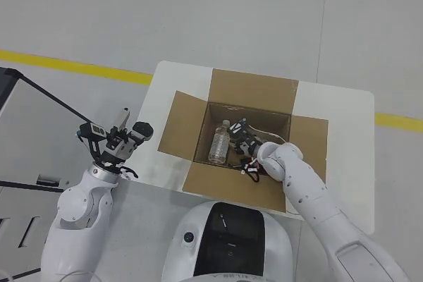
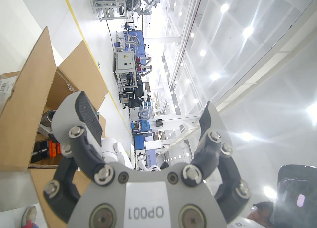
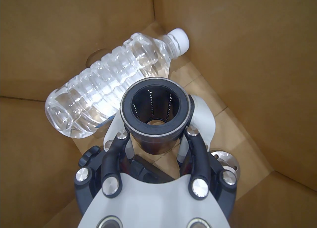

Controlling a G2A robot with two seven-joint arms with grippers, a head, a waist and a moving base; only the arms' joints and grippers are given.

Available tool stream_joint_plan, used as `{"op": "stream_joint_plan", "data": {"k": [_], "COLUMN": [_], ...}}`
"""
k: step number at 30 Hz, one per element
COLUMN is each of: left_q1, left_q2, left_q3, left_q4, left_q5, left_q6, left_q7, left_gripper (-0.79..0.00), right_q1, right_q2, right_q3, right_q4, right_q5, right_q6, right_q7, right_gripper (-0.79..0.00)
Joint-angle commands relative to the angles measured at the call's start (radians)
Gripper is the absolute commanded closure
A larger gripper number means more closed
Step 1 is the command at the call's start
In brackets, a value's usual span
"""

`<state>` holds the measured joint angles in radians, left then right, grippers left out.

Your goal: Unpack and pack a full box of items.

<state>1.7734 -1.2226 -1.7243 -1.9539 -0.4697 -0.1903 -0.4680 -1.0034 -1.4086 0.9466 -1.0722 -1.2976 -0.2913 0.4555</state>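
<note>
An open cardboard box [image 1: 254, 88] stands on the white table [image 1: 338, 106]. Inside it lies a clear water bottle [image 1: 219, 142] [image 3: 109, 77] with a white cap. My right gripper [image 1: 244, 144] [image 3: 154, 125] is down in the box, shut on a black cylindrical linear bearing [image 3: 154, 112] held beside the bottle. A metal flange [image 3: 226, 162] and a black part [image 3: 146, 168] lie on the box floor under it. My left gripper [image 1: 130, 130] [image 2: 146, 115] stands open and empty off the table's left side, pointing up beside the box [image 2: 27, 95].
The box's flaps [image 1: 175, 127] fold outward on all sides. A dark object with an orange part [image 2: 45, 151] shows in the box. A dark stand [image 1: 28, 84] reaches in at the far left. Bare table lies right of the box.
</note>
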Motion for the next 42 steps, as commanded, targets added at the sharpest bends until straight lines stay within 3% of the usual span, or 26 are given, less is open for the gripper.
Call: {"op": "stream_joint_plan", "data": {"k": [1, 2, 3, 6, 13, 19, 26, 28, 30, 32, 34, 42], "left_q1": [0.000, 0.000, 0.000, 0.000, 0.000, 0.000, 0.000, 0.000, 0.000, 0.000, 0.000, 0.000], "left_q2": [0.000, 0.000, 0.000, 0.000, 0.000, 0.000, 0.000, 0.000, 0.000, 0.000, 0.000, 0.000], "left_q3": [0.000, 0.000, 0.000, 0.000, 0.000, 0.000, 0.000, 0.000, 0.000, 0.000, 0.000, 0.000], "left_q4": [0.000, 0.000, 0.000, 0.000, 0.000, 0.000, 0.000, 0.000, 0.000, 0.000, 0.000, 0.000], "left_q5": [0.000, 0.000, 0.000, 0.000, 0.000, 0.000, 0.000, 0.000, 0.000, 0.000, 0.000, 0.000], "left_q6": [0.000, 0.000, 0.000, 0.000, 0.000, 0.000, 0.000, 0.000, 0.000, 0.000, 0.000, 0.000], "left_q7": [0.000, 0.000, 0.000, 0.000, 0.000, 0.000, 0.000, 0.000, 0.000, 0.000, 0.000, 0.000], "left_gripper": [-0.785, -0.785, -0.785, -0.785, -0.785, -0.785, -0.785, -0.785, -0.785, -0.785, -0.785, -0.785], "right_q1": [0.005, 0.004, 0.002, -0.005, -0.051, -0.228, -0.540, -0.614, -0.683, -0.739, -0.763, -0.765], "right_q2": [-0.001, -0.001, 0.000, 0.005, 0.026, 0.072, 0.116, 0.121, 0.121, 0.125, 0.126, 0.126], "right_q3": [0.001, 0.004, 0.008, 0.022, 0.079, 0.229, 0.549, 0.647, 0.738, 0.813, 0.814, 0.809], "right_q4": [0.003, 0.003, 0.004, -0.008, -0.095, -0.435, -0.816, -0.842, -0.839, -0.803, -0.786, -0.784], "right_q5": [0.005, 0.010, 0.012, 0.010, 0.016, -0.042, 0.045, 0.102, 0.280, 0.332, 0.356, 0.356], "right_q6": [0.001, 0.001, 0.001, -0.006, -0.027, -0.056, -0.044, -0.008, -0.017, -0.043, -0.080, -0.082], "right_q7": [-0.008, -0.018, -0.023, -0.023, -0.049, -0.315, -0.616, -0.625, -0.688, -0.689, -0.677, -0.672], "right_gripper": [-0.591, -0.653, -0.665, -0.634, -0.680, -0.656, -0.653, -0.628, -0.702, -0.702, -0.785, -0.785]}}
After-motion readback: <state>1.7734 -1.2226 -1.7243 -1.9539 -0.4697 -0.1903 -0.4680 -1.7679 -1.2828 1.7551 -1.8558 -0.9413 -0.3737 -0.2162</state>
